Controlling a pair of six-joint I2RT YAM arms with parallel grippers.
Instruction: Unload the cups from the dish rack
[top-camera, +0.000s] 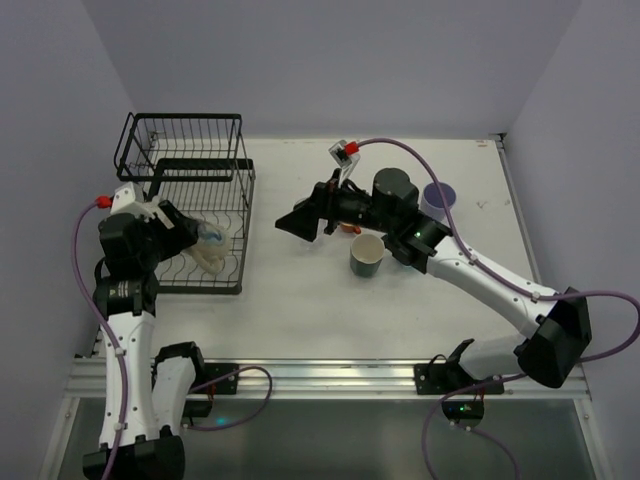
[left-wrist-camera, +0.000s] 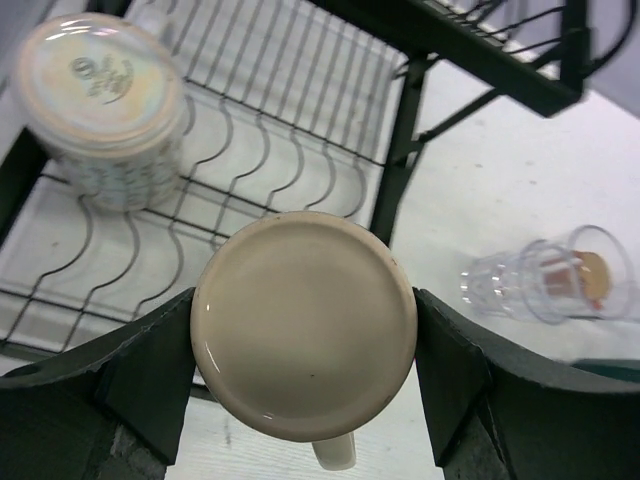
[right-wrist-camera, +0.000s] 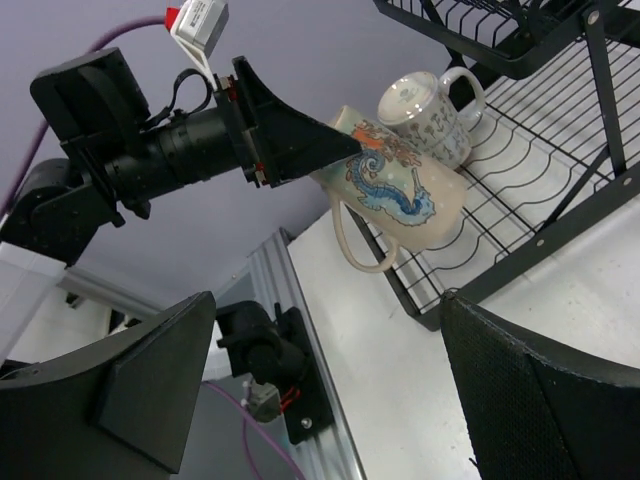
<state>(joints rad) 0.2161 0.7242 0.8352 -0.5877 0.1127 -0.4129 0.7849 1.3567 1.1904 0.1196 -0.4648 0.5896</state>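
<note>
- Over rack's low tray: left gripper (left-wrist-camera: 305, 345) clamped on cream mug (right-wrist-camera: 400, 195), base toward wrist cam, handle hanging down. Grip across body, prob. to carry it off dish rack (top-camera: 190, 130).
- Second mug (left-wrist-camera: 100, 110) upside down on tray wires, just beside.
- Right gripper (top-camera: 297, 222) wide, holding nothing, mid-table facing rack.
- Off rack: teal cup (top-camera: 367, 257), lavender tumbler (top-camera: 437, 198), clear glass (left-wrist-camera: 550, 280) standing upright.
- Can't tell if held mug touches wires; top view shows it beside wrist, but not how high. Orange bit by glass unclear.

I see a white table (top-camera: 300, 320) before me, closed in by pale lavender walls (top-camera: 330, 60) at the back and both sides. A silver aluminium rail (top-camera: 330, 375) runs along its near edge.
</note>
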